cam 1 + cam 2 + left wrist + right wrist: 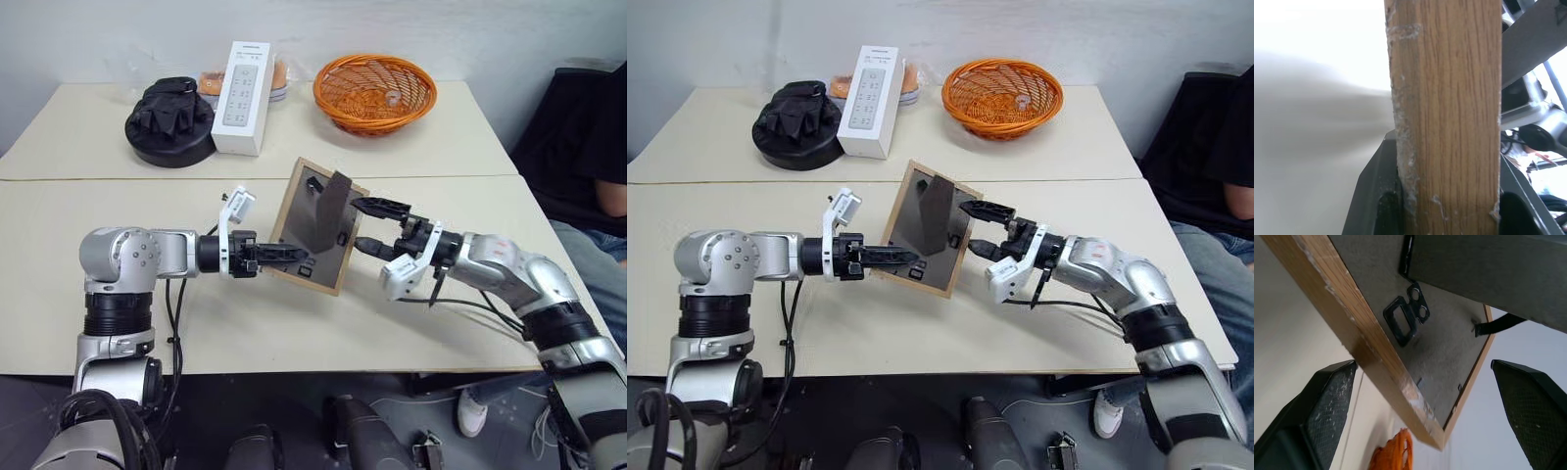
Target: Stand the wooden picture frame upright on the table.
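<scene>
the two head views look forward and down from above the near edge of the table (411, 333), a little apart from each other, and share almost the whole scene: the wooden picture frame (315, 225) at the middle and, beyond the frame, the orange basket (1001, 94) at the far edge. the left wrist view sits very close to the frame, facing along its wooden edge (1449, 117). the right wrist view looks from just beside the frame up at its grey back (1449, 338), with the basket (1393, 453) past the frame's corner.
</scene>
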